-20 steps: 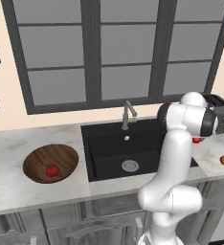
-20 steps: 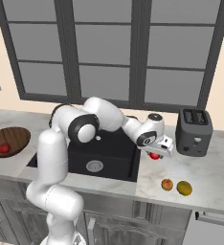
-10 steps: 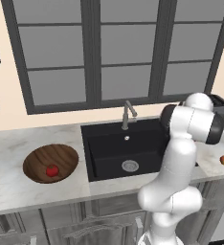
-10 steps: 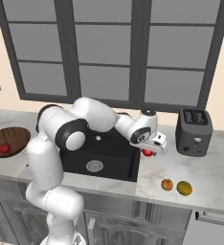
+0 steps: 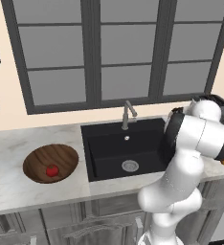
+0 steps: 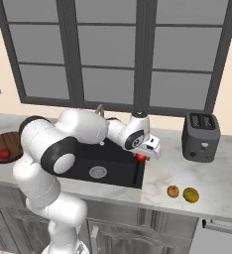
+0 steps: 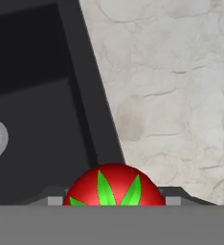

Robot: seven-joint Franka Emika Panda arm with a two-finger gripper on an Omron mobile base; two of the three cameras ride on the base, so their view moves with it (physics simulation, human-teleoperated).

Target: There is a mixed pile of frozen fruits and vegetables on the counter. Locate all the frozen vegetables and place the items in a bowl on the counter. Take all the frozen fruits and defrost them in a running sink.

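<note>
Red tomato held up by the sink

The gripper point(image 6: 144, 156) pinches the small red tomato point(image 7: 113, 185) over the right edge of the sink point(image 6: 119, 163). It looks light, round and slippery, so hold it around its middle.

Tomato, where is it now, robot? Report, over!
Tool shut on tomato, above sink's right rim. One red piece already in bowl. Path clear.
</note>
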